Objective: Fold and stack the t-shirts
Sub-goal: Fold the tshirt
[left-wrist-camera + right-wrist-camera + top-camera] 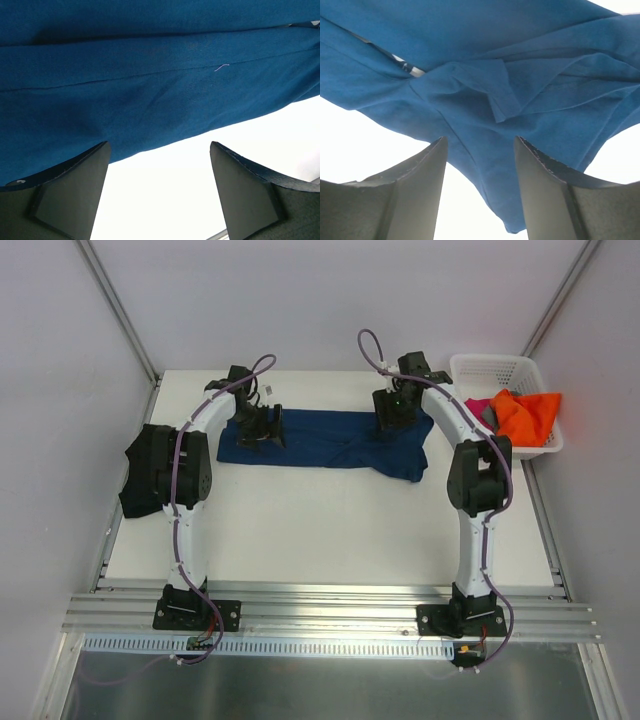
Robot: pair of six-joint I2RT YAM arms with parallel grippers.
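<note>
White flat table (330, 530): work surface.
Navy blue cloth t-shirt (330, 440): long band across far half, right end rumpled; likely laid flat for next fold.
White plastic lattice basket (490, 368): far right corner, holds bright orange t-shirt (530, 415) and magenta one (476, 405), unfolded.
Left gripper (159, 145): at shirt's near hem, jaws released, empty.
Right gripper (480, 140): over rumpled end, jaws apart, nothing pinched; probably set for paired grab.

walls (320, 300): plain pale | table (320, 530): white | near edge: aluminium rails (330, 620)
</note>
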